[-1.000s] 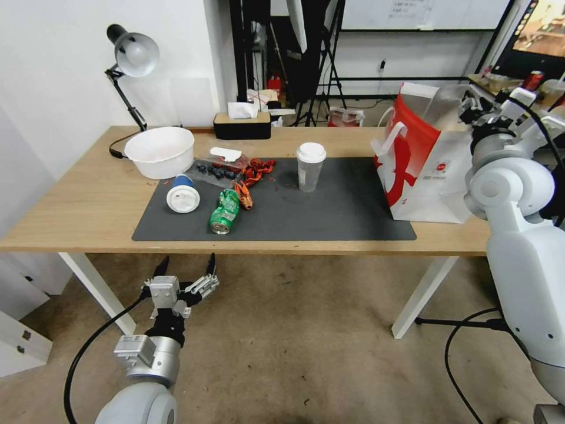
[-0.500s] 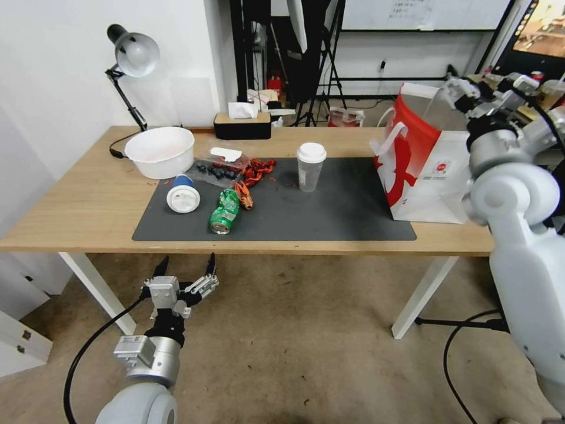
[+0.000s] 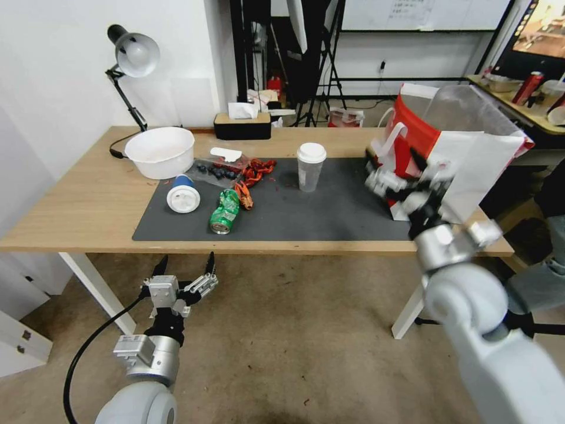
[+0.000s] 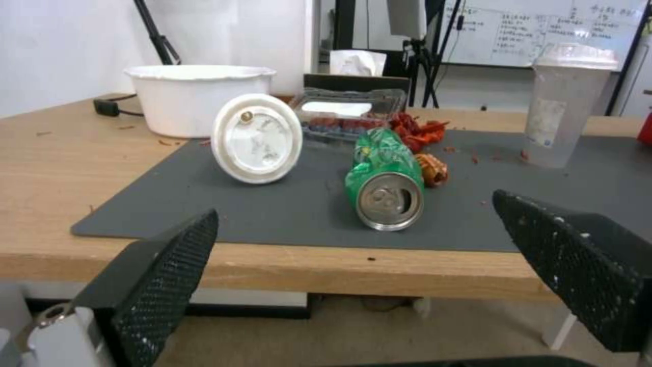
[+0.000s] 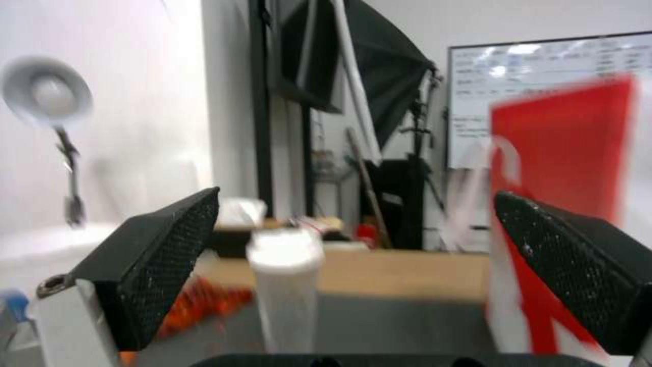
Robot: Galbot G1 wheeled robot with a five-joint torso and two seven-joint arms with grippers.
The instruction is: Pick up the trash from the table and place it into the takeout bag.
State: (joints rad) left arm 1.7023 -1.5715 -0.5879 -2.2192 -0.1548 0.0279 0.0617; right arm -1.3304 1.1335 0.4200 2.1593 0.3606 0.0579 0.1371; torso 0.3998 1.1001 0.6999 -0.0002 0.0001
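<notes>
The trash lies on the dark mat (image 3: 329, 212) of the table (image 3: 88, 206): a blue white-lidded cup (image 3: 182, 195) on its side, a crushed green can (image 3: 225, 211), red shells (image 3: 257, 169), and an upright clear white-lidded cup (image 3: 310, 166). At the mat's right end stands the takeout bag (image 3: 465, 165), white with red sides. My right gripper (image 3: 393, 168) hangs open just in front of the bag, facing the clear cup (image 5: 285, 285). In front of the table's front edge my left gripper (image 3: 185, 265) waits open, facing the can (image 4: 386, 186) and the blue cup's lid (image 4: 256, 138).
A white bowl (image 3: 160, 151), a clear box of dark berries (image 3: 216, 168), a tissue box (image 3: 242, 123) and a desk lamp (image 3: 134, 56) occupy the table's back left. Bare mat lies between the clear cup and the bag.
My right arm has swung down from high beside the bag at the far right to low in front of it, over the mat's right end. The left arm has not moved.
</notes>
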